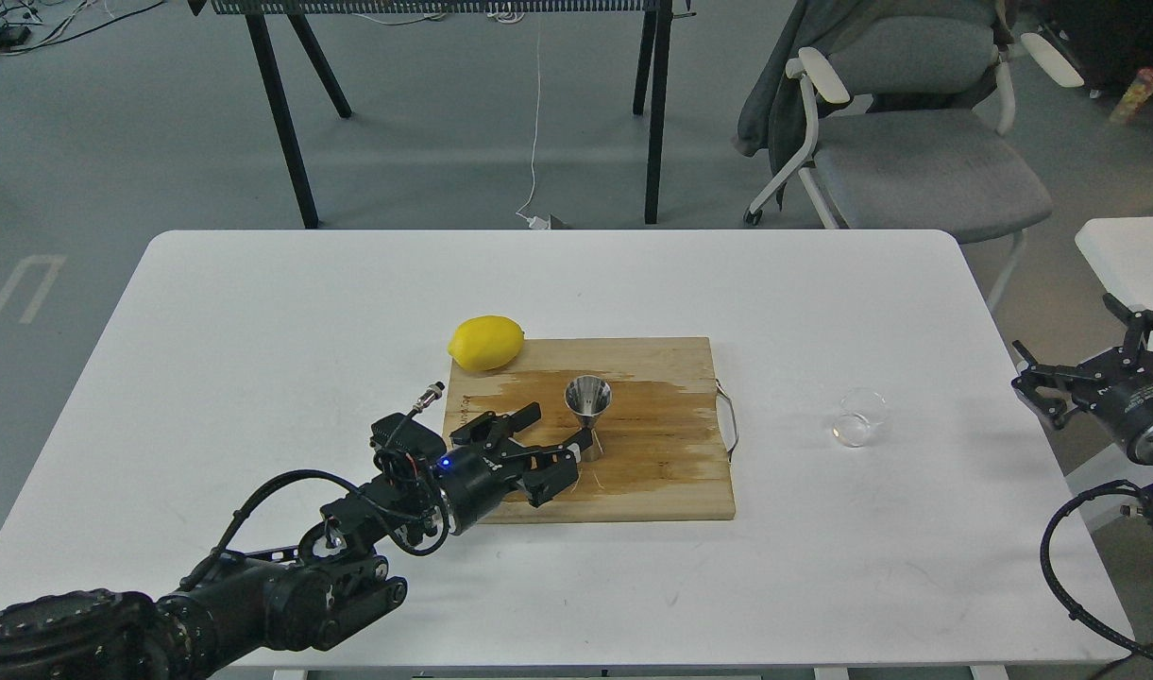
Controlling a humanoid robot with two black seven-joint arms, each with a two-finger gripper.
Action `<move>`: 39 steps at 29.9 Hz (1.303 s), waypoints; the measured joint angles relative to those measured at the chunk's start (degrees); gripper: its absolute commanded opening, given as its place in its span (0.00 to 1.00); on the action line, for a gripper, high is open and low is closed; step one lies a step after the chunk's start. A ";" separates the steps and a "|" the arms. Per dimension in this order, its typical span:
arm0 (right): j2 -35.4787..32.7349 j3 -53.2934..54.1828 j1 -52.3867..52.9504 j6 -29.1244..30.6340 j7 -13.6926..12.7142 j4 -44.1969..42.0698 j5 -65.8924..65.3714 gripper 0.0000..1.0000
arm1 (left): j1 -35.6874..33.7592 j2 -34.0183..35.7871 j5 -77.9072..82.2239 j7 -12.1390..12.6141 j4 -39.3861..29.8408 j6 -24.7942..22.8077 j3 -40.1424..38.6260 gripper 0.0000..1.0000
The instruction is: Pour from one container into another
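The shiny steel jigger [587, 412] stands upright on the wooden cutting board [661, 477], free of any hold. My left gripper [555, 436] is open just left of the jigger, its fingers clear of it and pointing right. The small clear glass cup [860, 416] sits on the white table right of the board, untouched. Off the table's right edge my right gripper [1076, 364] hovers open with nothing in it, well right of the cup.
A yellow lemon [485, 342] rests at the board's far left corner. The board has a metal handle [729, 416] on its right side. A grey chair [907, 142] and black table legs stand beyond the table [255, 340].
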 measured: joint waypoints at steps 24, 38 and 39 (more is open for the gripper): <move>-0.58 0.34 -0.42 0.00 -2.23 0.72 0.26 1.00 | 2.28 42.12 -22.21 -0.01 -30.71 -24.46 -28.28 0.91; -6.96 -0.55 -2.95 0.00 -9.77 13.15 6.38 0.98 | 2.59 41.96 -71.61 0.01 -11.32 -55.97 -39.79 0.93; -7.79 -0.55 -4.01 0.00 -9.90 14.76 8.93 0.98 | 2.67 41.89 -76.32 0.01 -10.12 -55.98 -39.60 0.93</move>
